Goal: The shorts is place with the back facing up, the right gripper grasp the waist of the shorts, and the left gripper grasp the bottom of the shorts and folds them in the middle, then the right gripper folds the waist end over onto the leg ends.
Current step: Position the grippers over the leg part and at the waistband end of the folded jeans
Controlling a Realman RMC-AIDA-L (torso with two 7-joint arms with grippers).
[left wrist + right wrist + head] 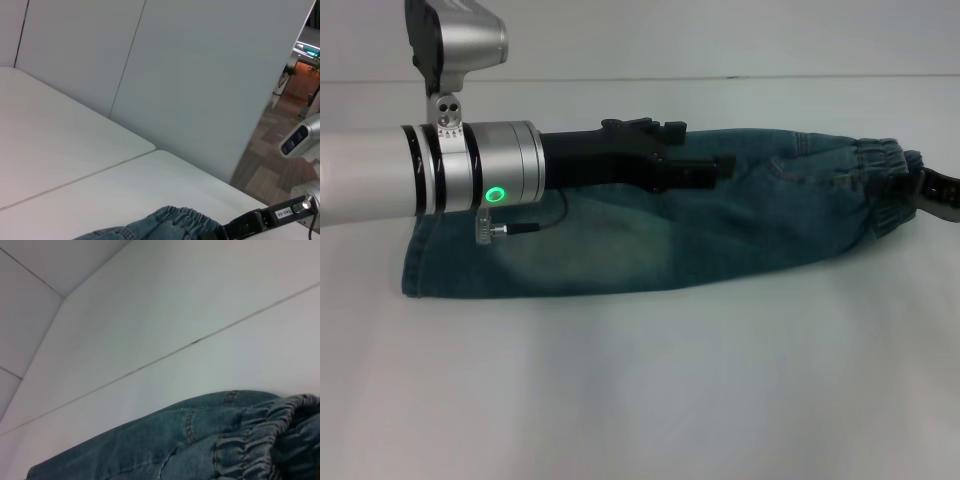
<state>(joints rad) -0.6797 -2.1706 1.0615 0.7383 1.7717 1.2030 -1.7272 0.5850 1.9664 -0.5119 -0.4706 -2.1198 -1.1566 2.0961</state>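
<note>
Shorts (folded lengthwise) under left pincer; waistband right.

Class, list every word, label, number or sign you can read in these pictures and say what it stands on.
One white label with dark characters sits on the right gripper body in the left wrist view: too small to read.
No readable text on the shorts, the table, or the left gripper.
The green ring light on the left arm carries no characters.

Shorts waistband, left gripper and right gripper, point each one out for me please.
shorts waistband [875,185], head view, gathered elastic at the right end.
left gripper [705,168], head view, black fingers over the denim.
right gripper [935,195], head view, black part at the waistband.
</note>
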